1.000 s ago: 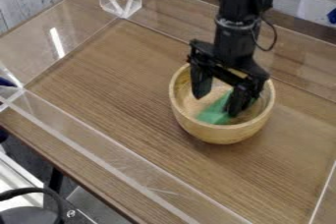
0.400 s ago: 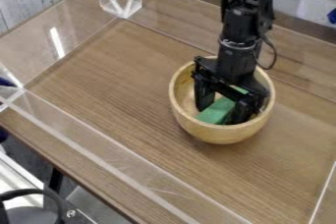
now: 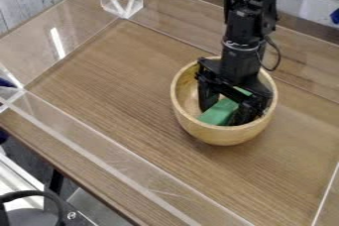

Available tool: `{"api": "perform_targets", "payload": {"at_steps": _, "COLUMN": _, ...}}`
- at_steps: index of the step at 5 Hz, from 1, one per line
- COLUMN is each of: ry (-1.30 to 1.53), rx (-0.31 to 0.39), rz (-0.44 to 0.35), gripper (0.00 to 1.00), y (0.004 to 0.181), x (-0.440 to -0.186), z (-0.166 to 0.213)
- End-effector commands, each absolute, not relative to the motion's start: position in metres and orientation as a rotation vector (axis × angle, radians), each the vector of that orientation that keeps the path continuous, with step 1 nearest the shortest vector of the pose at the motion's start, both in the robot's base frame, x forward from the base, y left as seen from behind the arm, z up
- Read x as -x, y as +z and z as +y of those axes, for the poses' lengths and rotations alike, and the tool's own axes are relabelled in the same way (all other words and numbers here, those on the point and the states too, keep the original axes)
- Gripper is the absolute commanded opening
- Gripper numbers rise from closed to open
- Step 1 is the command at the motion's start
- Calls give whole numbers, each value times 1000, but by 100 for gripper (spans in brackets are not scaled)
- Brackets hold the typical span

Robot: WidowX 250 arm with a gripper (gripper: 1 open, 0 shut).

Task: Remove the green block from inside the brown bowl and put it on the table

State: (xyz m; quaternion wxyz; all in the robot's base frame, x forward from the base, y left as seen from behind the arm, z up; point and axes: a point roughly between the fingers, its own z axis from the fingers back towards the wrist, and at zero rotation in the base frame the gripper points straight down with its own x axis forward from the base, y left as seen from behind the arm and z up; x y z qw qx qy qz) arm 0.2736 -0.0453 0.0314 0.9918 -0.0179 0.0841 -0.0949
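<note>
Brown wooden bowl (image 3: 189, 123) is sitting on the table (image 3: 99, 81) in the cam view, w/ the green block (image 3: 219, 112) lying inside. Black gripper (image 3: 225, 93) is reaching into the bowl over the block, claw spread wide; can't tell if its fingers are touching the block.

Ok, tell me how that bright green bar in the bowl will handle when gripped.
The bright green rectangular bar looks stiff, probably light being so small. Its flat faces suggest it won't roll, though it may slide along the light-brown wooden bowl.
</note>
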Motion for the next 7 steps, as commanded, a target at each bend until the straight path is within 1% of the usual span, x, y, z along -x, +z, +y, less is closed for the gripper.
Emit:
{"api": "perform_targets", "payload": {"at_steps": 1, "ry": -203, "rx": 44, "rz": 93, "gripper": 100, "y": 46, "x": -290, "z": -51}}
{"api": "perform_targets", "payload": {"at_steps": 7, "ry": -206, "rx": 53, "rz": 110, "gripper": 100, "y": 17, "x": -302, "z": -38}}
